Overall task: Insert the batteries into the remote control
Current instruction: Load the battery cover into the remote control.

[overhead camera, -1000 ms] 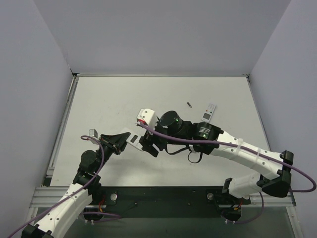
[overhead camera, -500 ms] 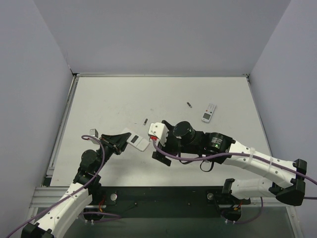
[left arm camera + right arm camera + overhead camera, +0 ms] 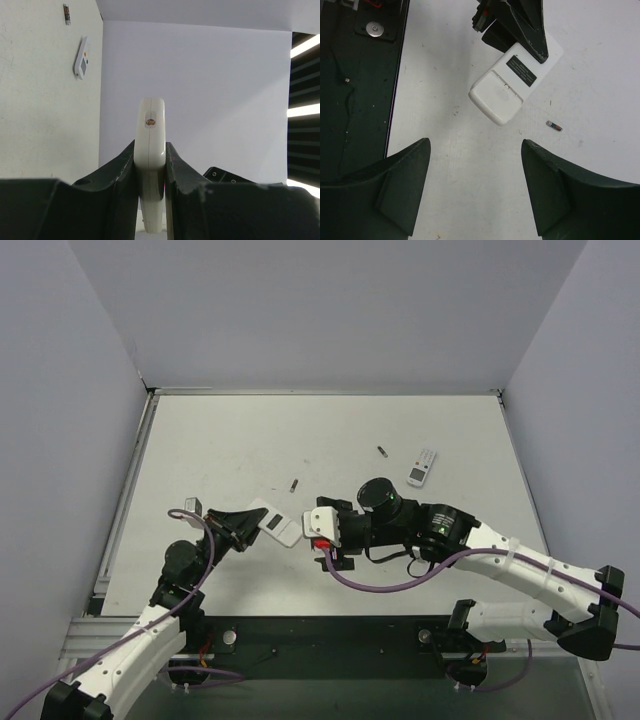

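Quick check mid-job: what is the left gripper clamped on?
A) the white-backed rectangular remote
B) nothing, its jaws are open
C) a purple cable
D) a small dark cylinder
A: the left gripper has its black fingers pressed against the front and back of the white-backed rectangular remote.

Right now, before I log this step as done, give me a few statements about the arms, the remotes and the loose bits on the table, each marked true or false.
1. The left gripper is clamped on the remote control. True.
2. The right gripper holds a battery. False: its jaws stand open with nothing between them.
3. The battery cover is off. False: it looks in place on the remote control's white back.
4. A white-faced remote lies on the table. True.
5. A dark cylinder sits inside the remote control. False: it lies loose on the table.
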You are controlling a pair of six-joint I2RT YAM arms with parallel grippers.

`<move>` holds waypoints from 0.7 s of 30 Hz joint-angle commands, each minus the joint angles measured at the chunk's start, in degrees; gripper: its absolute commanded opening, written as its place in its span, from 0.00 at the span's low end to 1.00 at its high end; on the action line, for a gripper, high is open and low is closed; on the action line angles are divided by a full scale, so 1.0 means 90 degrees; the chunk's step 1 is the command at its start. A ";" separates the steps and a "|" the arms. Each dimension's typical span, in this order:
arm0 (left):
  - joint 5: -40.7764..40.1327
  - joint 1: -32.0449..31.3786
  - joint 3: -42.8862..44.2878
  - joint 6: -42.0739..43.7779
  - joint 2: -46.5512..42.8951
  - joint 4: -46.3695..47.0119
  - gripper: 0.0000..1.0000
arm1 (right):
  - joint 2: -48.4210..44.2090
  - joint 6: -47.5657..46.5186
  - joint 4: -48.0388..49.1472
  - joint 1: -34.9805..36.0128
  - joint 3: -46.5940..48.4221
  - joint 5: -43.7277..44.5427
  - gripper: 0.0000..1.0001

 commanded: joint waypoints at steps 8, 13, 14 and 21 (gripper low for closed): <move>0.0571 -0.0044 -0.0779 0.0313 0.0640 0.1264 0.00 | 0.0825 -0.0843 -0.0299 -0.0308 0.0697 -0.1633 0.56; 0.0679 -0.0083 -0.0682 0.0332 0.0875 0.1460 0.00 | 0.1059 -0.0951 -0.0358 -0.0376 0.0844 -0.1779 0.53; 0.0708 -0.0093 -0.0672 0.0332 0.0914 0.1479 0.00 | 0.1088 -0.0980 -0.0396 -0.0396 0.0864 -0.1818 0.53; 0.0727 -0.0122 -0.0603 0.0323 0.0914 0.1509 0.00 | 0.1333 -0.1029 -0.0494 -0.0455 0.0942 -0.1926 0.47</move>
